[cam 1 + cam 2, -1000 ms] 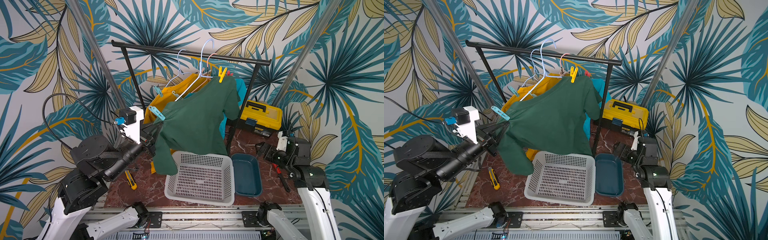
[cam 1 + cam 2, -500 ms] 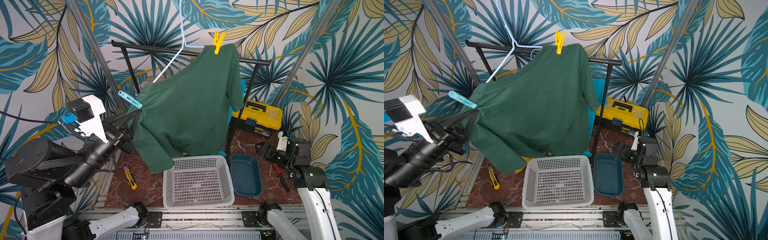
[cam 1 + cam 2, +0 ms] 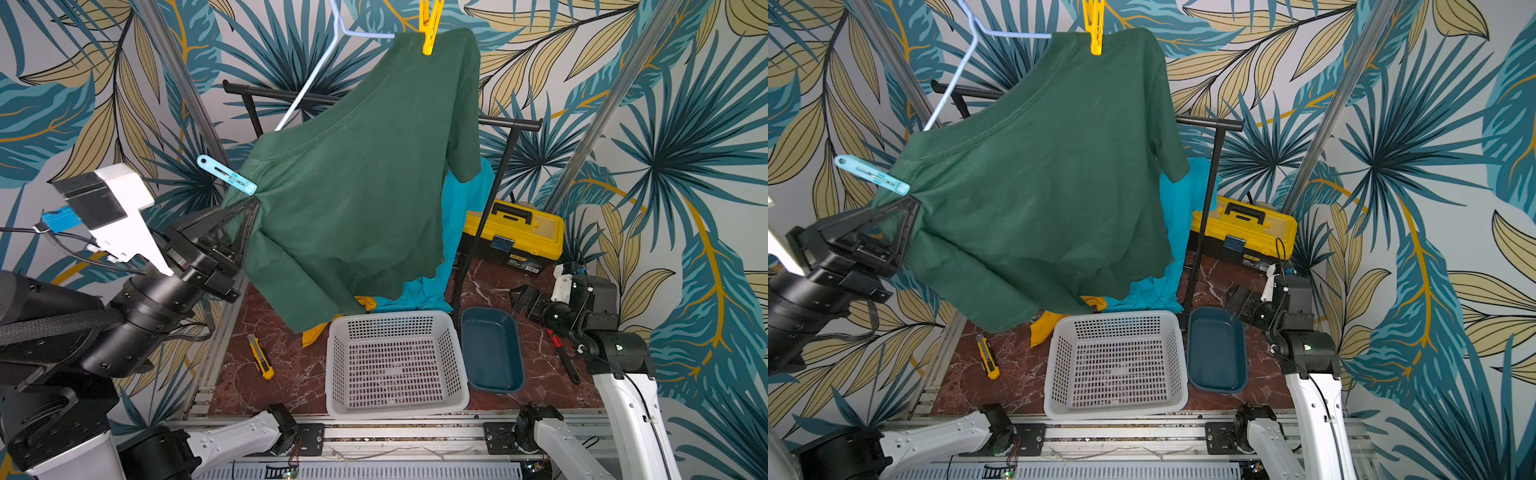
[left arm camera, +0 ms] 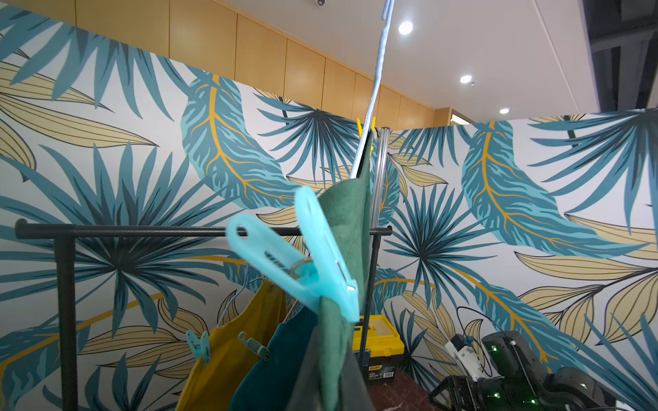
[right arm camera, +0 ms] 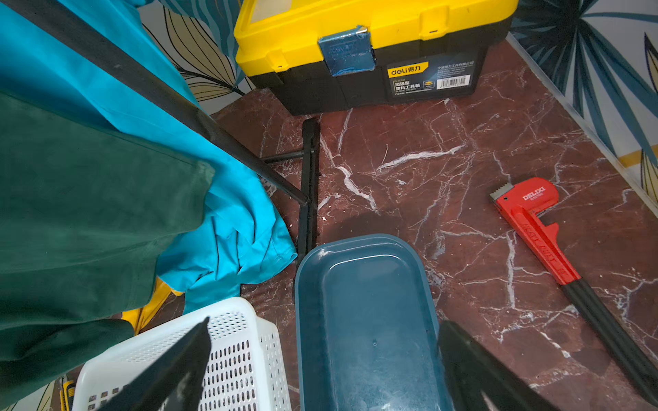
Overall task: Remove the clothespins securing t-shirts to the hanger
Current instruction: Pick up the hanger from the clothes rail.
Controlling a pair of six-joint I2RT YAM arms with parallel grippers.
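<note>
One clothespin [image 3: 226, 175] beside left gripper [image 3: 252, 205] on t-shirt [image 3: 357, 178]

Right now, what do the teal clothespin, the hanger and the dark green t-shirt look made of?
The teal clothespin: glossy, slightly translucent plastic, with a metal wire spring at its pivot. The hanger: thin wire, seemingly under a pale blue coating. The dark green t-shirt: soft matte knit cloth, perhaps cotton; it drapes and shows stitched seams.

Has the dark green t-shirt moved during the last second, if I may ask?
Yes: the dark green t-shirt rose; its yellow clothespin, earlier beside the black rail, is now well above it.
</note>
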